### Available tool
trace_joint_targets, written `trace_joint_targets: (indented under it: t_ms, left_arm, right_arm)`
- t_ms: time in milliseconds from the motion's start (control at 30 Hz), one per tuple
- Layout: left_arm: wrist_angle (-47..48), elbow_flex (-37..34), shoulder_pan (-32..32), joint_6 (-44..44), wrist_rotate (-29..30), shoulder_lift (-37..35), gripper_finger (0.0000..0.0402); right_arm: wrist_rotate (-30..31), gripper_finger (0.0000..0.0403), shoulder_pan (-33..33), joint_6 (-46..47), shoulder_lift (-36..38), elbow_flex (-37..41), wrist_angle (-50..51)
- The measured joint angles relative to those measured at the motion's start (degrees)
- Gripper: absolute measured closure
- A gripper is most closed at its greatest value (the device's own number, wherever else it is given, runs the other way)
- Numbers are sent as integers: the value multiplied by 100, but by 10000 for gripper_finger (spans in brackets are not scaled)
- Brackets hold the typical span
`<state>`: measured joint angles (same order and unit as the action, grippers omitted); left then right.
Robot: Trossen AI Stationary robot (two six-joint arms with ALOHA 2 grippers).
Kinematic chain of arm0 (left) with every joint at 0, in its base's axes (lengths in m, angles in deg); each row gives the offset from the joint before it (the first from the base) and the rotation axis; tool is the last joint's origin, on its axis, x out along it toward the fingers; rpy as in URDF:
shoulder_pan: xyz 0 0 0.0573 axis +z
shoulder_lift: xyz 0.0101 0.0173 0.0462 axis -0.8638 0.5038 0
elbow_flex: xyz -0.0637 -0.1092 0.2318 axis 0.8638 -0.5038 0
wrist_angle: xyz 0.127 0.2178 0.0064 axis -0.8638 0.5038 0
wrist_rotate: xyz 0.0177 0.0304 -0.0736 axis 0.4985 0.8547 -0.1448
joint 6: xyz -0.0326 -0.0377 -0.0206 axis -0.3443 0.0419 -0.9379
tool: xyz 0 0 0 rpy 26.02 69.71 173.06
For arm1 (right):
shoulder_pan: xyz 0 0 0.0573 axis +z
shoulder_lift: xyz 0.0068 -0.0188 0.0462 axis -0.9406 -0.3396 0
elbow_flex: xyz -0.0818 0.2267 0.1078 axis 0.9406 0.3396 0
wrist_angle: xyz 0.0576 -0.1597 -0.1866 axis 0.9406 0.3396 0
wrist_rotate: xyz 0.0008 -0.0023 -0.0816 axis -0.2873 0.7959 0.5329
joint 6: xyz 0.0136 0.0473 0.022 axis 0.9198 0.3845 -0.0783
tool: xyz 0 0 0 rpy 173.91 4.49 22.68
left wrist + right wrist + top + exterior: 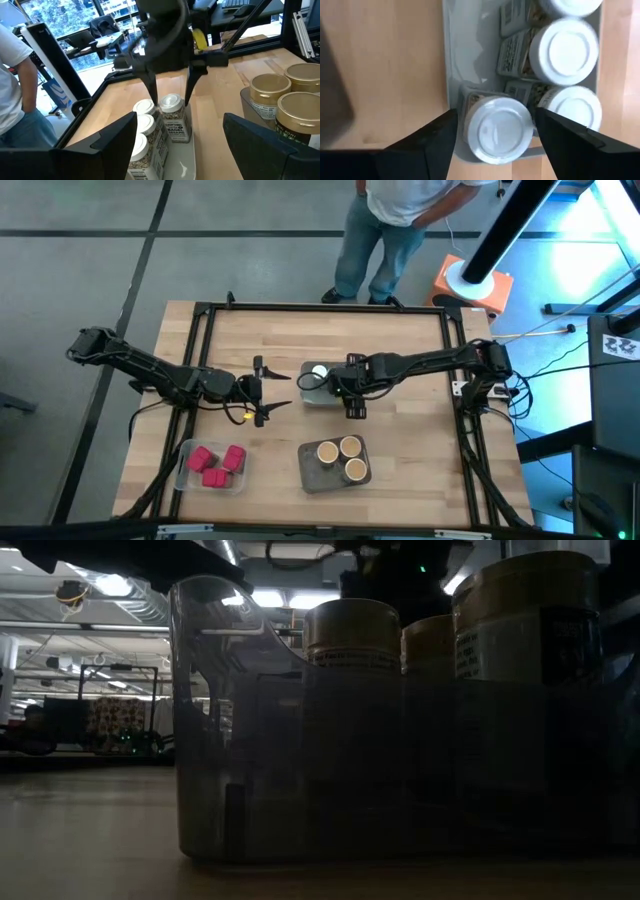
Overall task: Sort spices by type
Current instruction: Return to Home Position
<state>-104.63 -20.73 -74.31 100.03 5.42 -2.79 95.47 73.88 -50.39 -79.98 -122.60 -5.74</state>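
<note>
My right gripper (pixel 496 114) hung over the grey tray (pixel 447 50), claw spread either side of a white-lidded jar (pixel 500 130); my left gripper (pixel 268 392) sat mid-table, spread wide.

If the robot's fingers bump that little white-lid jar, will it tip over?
Maybe a wobble: the jar stands upright and looks taller than wide. It likely won't fall far, since other jars and the grey tray hem it in. The right gripper straddles it, open. The left gripper hangs nearby, open.

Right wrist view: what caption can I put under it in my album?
Right hand, open, straddles one white-lidded jar beside three more in a grey tray.
</note>
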Motion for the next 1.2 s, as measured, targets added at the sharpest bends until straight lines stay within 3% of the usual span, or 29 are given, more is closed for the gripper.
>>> trace_joint_targets:
  t_ms: [233, 367, 467, 633, 867, 1033, 1200]
  left_arm:
    - [-25, 0, 0, -4, 0, 0, 121]
    - [24, 0, 0, -2, -13, -28, 126]
    - [57, -2, 7, 38, -77, -28, 152]
    - [191, -4, 171, 237, -151, -29, 222]
    - [129, -252, 954, 111, -1558, -192, 311]
    - [-226, -749, 1566, -378, -2086, -600, 354]
    - [-638, -1258, 1799, -753, -2142, -1047, 378]
  right_arm:
    - [-147, 137, 53, 148, 33, -629, 736]
    - [-141, 137, 126, 255, 353, -510, 807]
    - [-200, 147, 131, 354, 702, -227, 737]
    - [-243, 201, 114, 534, 1689, 883, 68]
    - [-180, 290, 114, 783, 3579, 3013, -1781]
    - [-180, 332, 114, 745, 4723, 4318, -3296]
    - [-181, 365, 114, 713, 5623, 5216, -4339]
